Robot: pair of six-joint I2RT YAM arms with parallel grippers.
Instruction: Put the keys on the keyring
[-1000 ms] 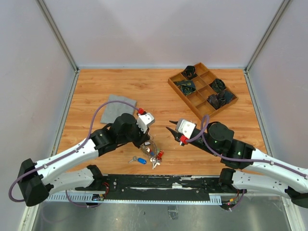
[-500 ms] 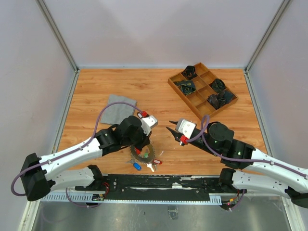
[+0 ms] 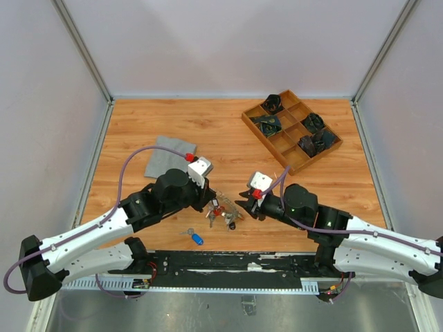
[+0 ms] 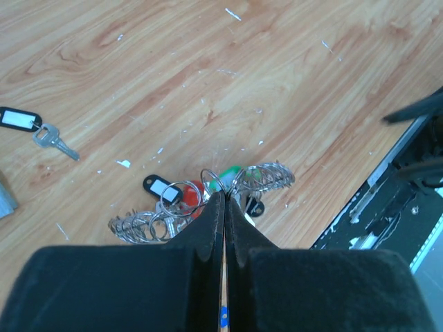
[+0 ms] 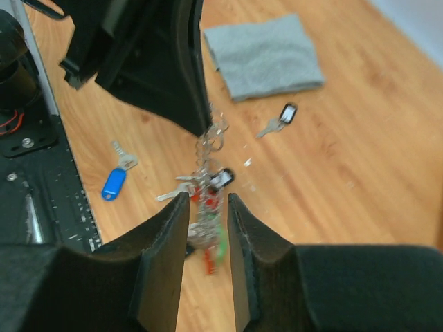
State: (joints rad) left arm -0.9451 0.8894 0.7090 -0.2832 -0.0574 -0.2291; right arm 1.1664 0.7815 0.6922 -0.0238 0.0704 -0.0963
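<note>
- Blue plastic tags a loose key (image 3: pixel 197 239) that lies flat on the wooden table (image 3: pixel 138 124), close to the near edge and apart from both arms.
- Just beyond it, the left gripper (image 3: pixel 211 201) has its fingers pressed together on the keyring (image 3: pixel 223 213). The keyring hangs from their tips, with its keys and red, green and black tags dangling in a bunch.
- The right gripper (image 3: pixel 240 205) faces the bunch from the right, its fingers apart with a narrow gap. In its wrist view the bunch lines up with that gap but is blurred, and whether the fingers touch it cannot be told.
- Farther out, a second key (image 5: pixel 286 113) with a black tag lies on the table near the grey cloth (image 3: pixel 169 155).
- At the far right stands a wooden tray (image 3: pixel 285 144) of compartments, several holding dark items.
</note>
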